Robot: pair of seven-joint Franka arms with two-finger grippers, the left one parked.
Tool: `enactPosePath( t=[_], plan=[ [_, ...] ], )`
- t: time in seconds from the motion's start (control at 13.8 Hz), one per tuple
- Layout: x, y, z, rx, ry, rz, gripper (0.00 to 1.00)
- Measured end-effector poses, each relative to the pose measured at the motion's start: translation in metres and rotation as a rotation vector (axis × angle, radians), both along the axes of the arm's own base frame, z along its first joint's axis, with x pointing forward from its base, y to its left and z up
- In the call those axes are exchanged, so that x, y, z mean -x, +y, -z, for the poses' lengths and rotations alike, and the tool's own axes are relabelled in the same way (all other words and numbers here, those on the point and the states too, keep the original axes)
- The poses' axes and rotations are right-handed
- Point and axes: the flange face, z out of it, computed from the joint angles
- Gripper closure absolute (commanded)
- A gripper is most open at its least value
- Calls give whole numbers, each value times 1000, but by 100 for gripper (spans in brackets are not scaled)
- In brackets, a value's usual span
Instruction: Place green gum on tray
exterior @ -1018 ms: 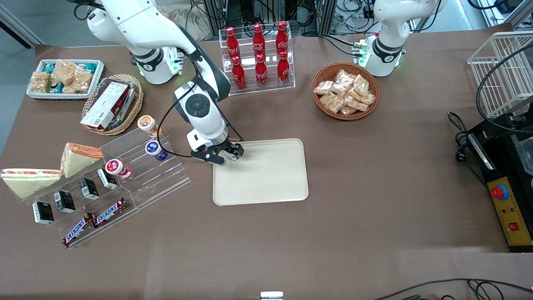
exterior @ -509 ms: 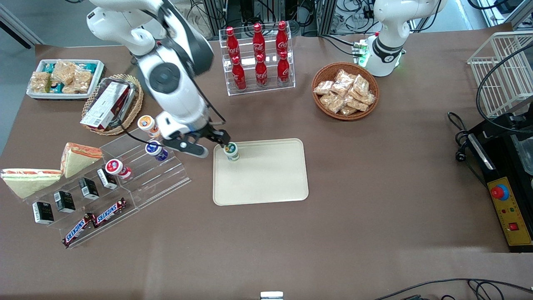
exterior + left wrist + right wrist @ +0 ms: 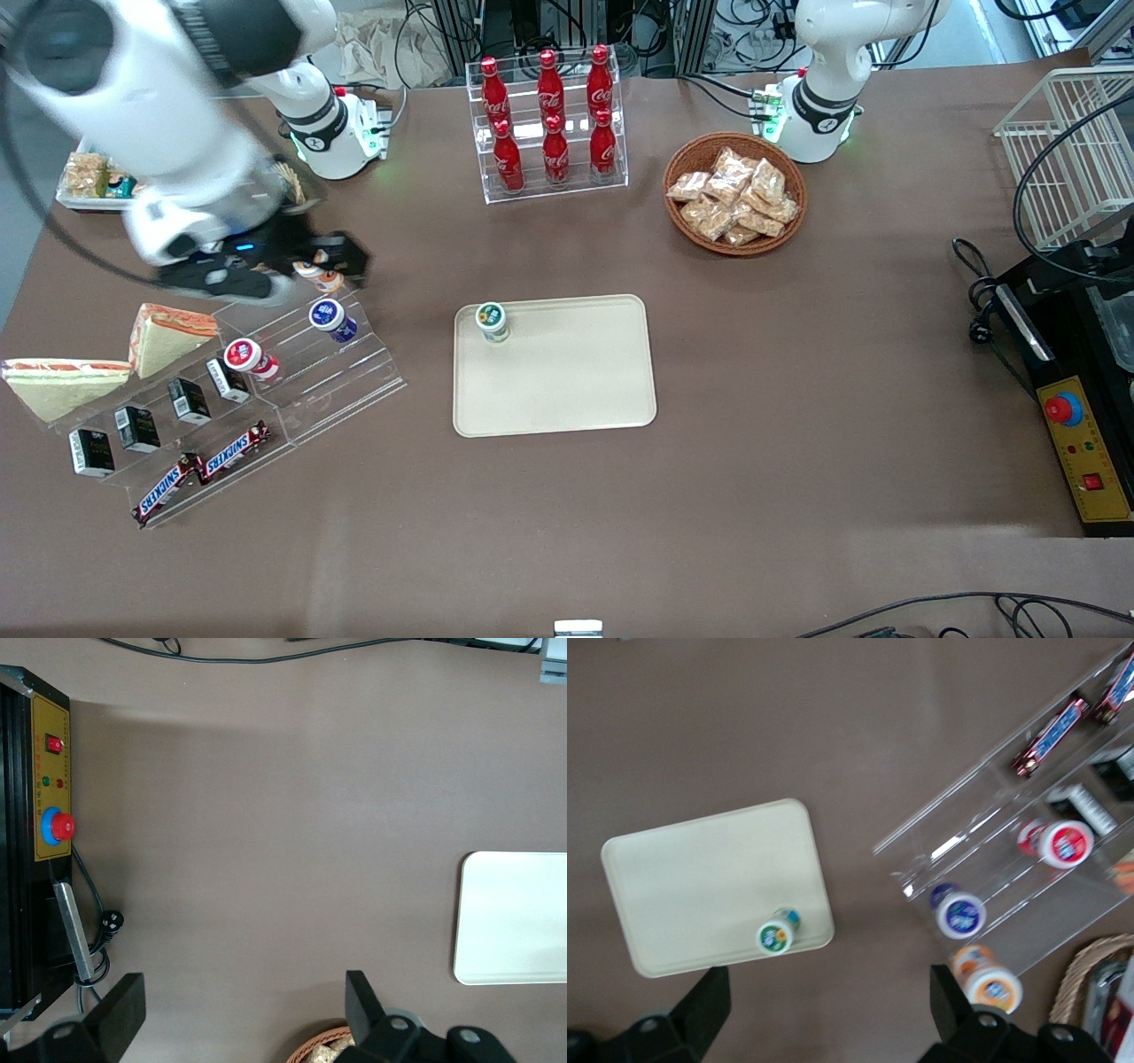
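Moved since earlier: right arm has swung up and away from the tray toward its own end of the table; half a second ago its gripper was right at the green gum, a second ago open over it at the tray corner.
Green gum (image 3: 492, 321): stands upright and alone on the tray, in the corner nearest the acrylic stepped rack; lid up, nothing touching it. Also seen from the wrist camera (image 3: 776, 934), just inside the rim.
Tray (image 3: 576, 390): flat on the brown tablecloth, otherwise bare; holds the bottle where it was let go, so the placing looks done to me.
Gripper (image 3: 292, 259): blurred with motion, high above the upper step of the rack, well apart from the gum.
Gripper state: fingers (image 3: 700, 1005) spread wide in the wrist view, with nothing between them; released, carrying nothing.
Acrylic stepped rack (image 3: 354, 372): keeps the orange-lidded bottle (image 3: 317, 273), blue-lidded bottle (image 3: 330, 317) and red-lidded bottle (image 3: 248, 357) on its steps, untouched; Snickers bars (image 3: 199, 470) on the lowest step.
Judgement: arm appears to be withdrawing after release; gum sits close to the rim, though steady.
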Motion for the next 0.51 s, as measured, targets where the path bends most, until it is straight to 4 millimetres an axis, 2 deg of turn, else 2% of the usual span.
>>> enactPosePath(
  t=[0.22,0.36,0.51],
  plan=[
    [-21,-99,-2,18,-18,-105,0],
    [-26,-145,-1,43,-21,-130,0],
    [-28,-180,1,50,-19,-134,0]
  ],
)
